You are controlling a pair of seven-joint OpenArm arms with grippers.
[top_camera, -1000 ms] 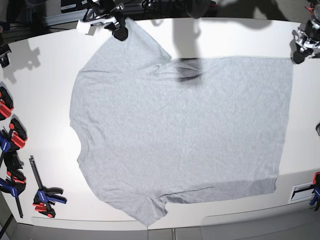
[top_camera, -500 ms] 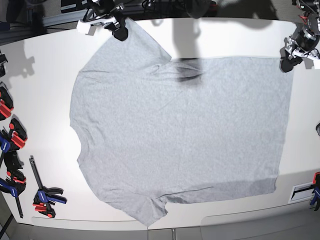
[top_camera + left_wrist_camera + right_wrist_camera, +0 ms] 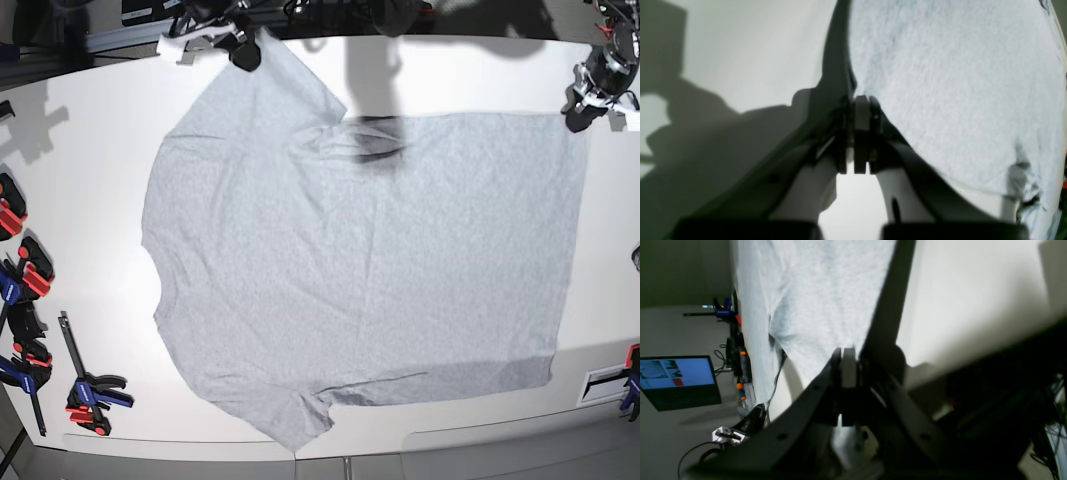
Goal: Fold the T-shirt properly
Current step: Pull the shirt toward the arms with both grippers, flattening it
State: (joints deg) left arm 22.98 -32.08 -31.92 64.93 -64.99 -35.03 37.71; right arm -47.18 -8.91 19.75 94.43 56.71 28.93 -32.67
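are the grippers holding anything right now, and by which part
Both hold the T-shirt. The right gripper pinches the tip of a sleeve; the left gripper pinches a corner of the bottom hem.

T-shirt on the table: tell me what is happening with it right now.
A two-armed robot is starting to fold the grey T-shirt, which lies spread flat on the white table. The right gripper has its jaws pinched on the far sleeve. The left gripper has its jaws shut on the far hem corner. No fold has been made yet.
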